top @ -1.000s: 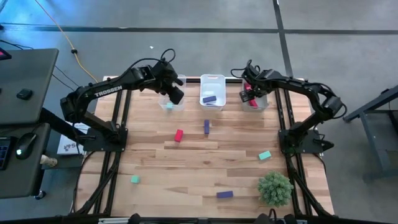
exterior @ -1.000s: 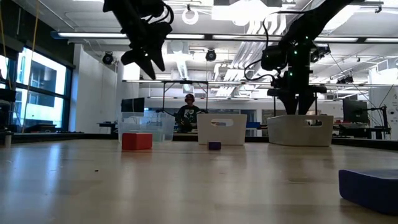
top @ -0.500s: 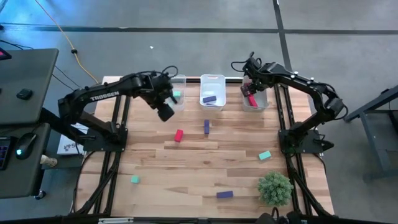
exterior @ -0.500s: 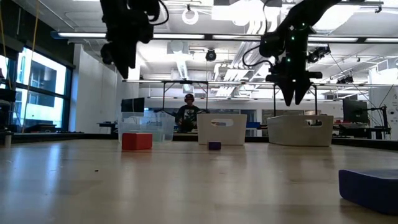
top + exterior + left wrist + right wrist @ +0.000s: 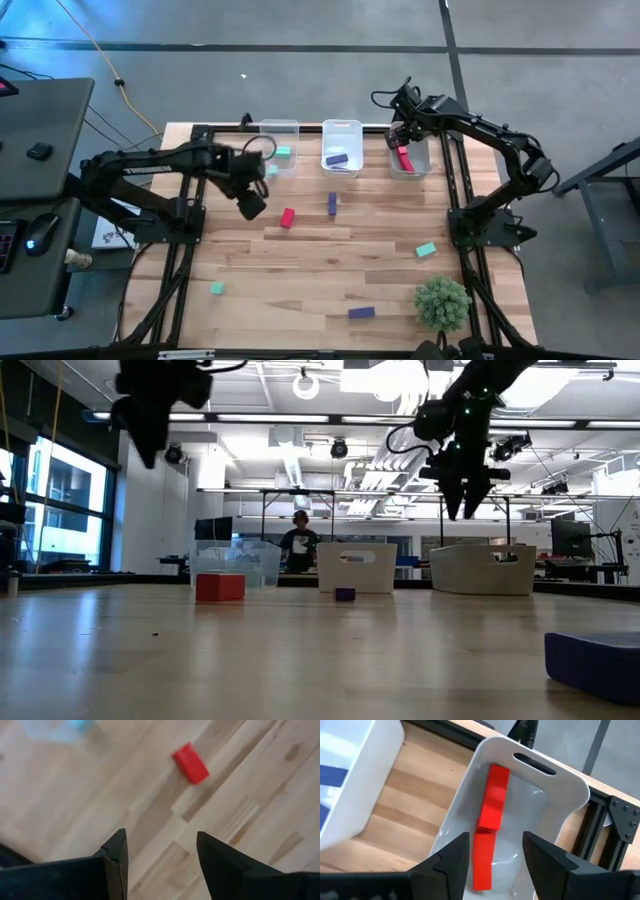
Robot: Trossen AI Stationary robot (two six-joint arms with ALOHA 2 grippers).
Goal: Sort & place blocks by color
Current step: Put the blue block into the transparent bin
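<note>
Several blocks lie flat on the wood table: a red bar (image 5: pixel 288 217) (image 5: pixel 190 763), a purple bar (image 5: pixel 332 204), two teal pieces (image 5: pixel 426 250) (image 5: pixel 216 289) and another purple bar (image 5: pixel 361 312) (image 5: pixel 595 665). Three bins stand at the far edge. The clear left bin (image 5: pixel 279 170) holds two teal blocks (image 5: pixel 284 152), the middle bin (image 5: pixel 342 133) two purple ones (image 5: pixel 337 159), the right bin (image 5: pixel 414 168) two red bars (image 5: pixel 492 815). My left gripper (image 5: pixel 252 205) (image 5: pixel 162 840) hovers open, left of the red bar. My right gripper (image 5: pixel 400 135) (image 5: pixel 495 842) hangs open above the right bin.
A fuzzy green plant ball (image 5: pixel 442 302) sits near the table's near right corner. The arms' dark frames run along the left and right table edges. Bare wood (image 5: pixel 300 270) spreads across the middle. A person (image 5: pixel 298 540) stands in the room far behind the bins.
My left gripper has swung away from above the clear left bin, toward the table's near left, and now hangs beside the red bar. My right gripper has risen up out of the right bin, leaving the red bars lying inside.
</note>
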